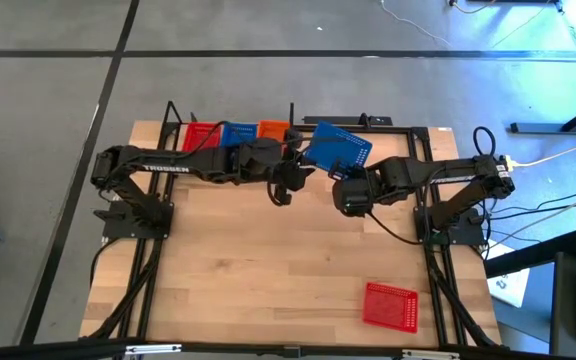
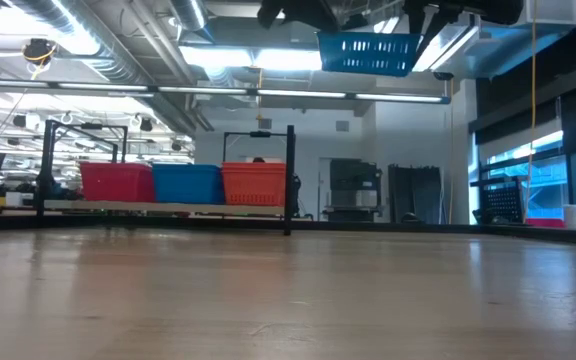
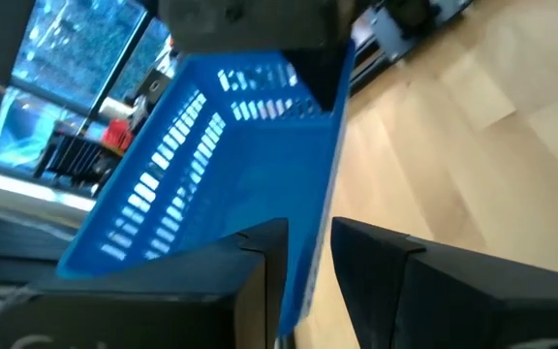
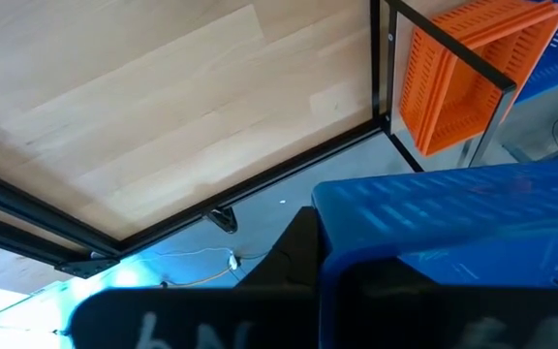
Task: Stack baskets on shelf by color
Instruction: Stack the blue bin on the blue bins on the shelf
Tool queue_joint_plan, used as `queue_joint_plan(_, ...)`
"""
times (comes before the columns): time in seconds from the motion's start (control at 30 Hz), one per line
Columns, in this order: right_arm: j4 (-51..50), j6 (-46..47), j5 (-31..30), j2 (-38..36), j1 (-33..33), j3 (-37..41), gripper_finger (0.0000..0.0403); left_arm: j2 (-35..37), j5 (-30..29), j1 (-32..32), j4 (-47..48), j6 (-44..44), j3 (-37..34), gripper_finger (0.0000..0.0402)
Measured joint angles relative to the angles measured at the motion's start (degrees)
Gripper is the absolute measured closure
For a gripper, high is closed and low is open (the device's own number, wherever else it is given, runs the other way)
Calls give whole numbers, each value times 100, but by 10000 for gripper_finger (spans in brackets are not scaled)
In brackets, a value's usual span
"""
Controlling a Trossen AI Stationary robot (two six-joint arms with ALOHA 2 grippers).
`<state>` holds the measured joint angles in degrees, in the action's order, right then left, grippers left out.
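A blue mesh basket [image 1: 336,148] [image 2: 368,52] hangs in the air above the table's far middle, between my two grippers. My left gripper [image 1: 290,178] [image 3: 308,276] meets it from the left, with its fingers on both sides of one basket wall. My right gripper [image 1: 350,188] [image 3: 250,24] is at the opposite end. On the shelf [image 2: 168,208] at the far edge sit red baskets [image 2: 116,182], blue baskets [image 2: 186,184] and orange baskets [image 2: 255,183] [image 4: 463,78]. One red basket [image 1: 390,305] lies on the table, near right. My left gripper has a wall of the blue basket [image 3: 310,242] between its two fingers [image 3: 260,271], one inside the basket and one outside. The basket is lifted clear and tilted. My right gripper sits over the basket's opposite wall [image 3: 260,68]; its fingers are visible at the basket [image 4: 453,223] in its own wrist view.
The shelf's black rods and upright posts [image 1: 291,110] [image 4: 386,68] stand just beyond the held basket. The wooden tabletop [image 1: 268,270] stretches toward the near edge, with the lone red basket at its right.
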<state>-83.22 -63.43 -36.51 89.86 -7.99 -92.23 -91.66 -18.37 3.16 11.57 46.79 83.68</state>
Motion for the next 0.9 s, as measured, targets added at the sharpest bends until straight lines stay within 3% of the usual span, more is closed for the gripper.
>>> queue_joint_plan(0.7, 9, -7, 14, 9, -3, -2, 403, -357, -254, 46, 60, 337, 2, 325)
queue_joint_plan(0.8, 7, -12, 13, 9, 1, -2, 403, -361, -281, 46, 61, 338, 2, 343)
queue_joint_plan(0.9, 32, 36, 16, 9, 0, -2, 401, -361, -317, 48, 57, 337, 2, 386)
